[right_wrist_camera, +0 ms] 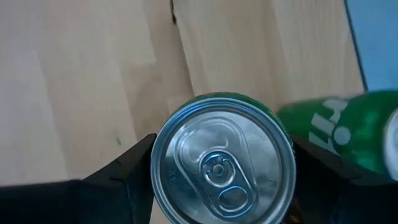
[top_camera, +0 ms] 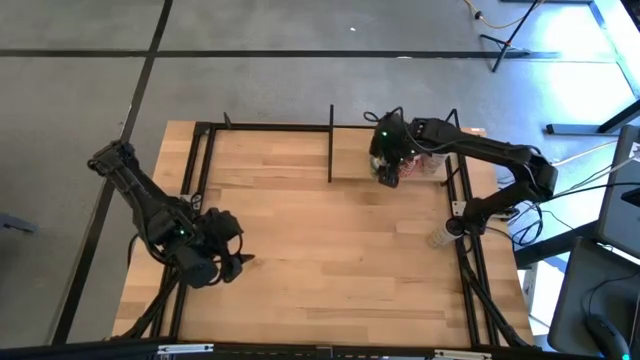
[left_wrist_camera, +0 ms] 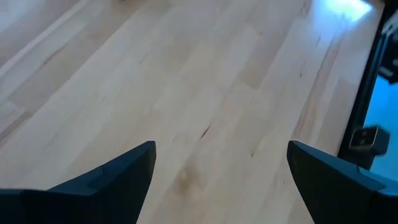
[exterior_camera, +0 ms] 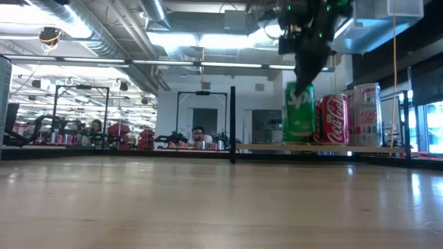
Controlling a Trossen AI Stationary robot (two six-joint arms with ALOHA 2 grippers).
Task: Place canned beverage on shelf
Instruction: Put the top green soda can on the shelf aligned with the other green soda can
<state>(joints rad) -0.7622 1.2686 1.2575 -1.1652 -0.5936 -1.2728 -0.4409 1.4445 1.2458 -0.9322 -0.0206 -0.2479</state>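
Bench (top_camera: 320, 260) light wood, black frame bars round it. Shelf (exterior_camera: 325, 147) at far right of bench: thin wood board, black posts. Left arm waits near left, left jaws (top_camera: 232, 262) spread open over bare bench wood. Right jaws (right_wrist_camera: 221, 168) over the shelf's left part, closed on green can (exterior_camera: 299, 109), upright, gripped from above; its base looks at board level, contact unclear. Red cola can (exterior_camera: 332, 119) just right of it, white can (exterior_camera: 367, 114) further right. Another green can (right_wrist_camera: 342, 134) lies beside the held one in the right wrist view.
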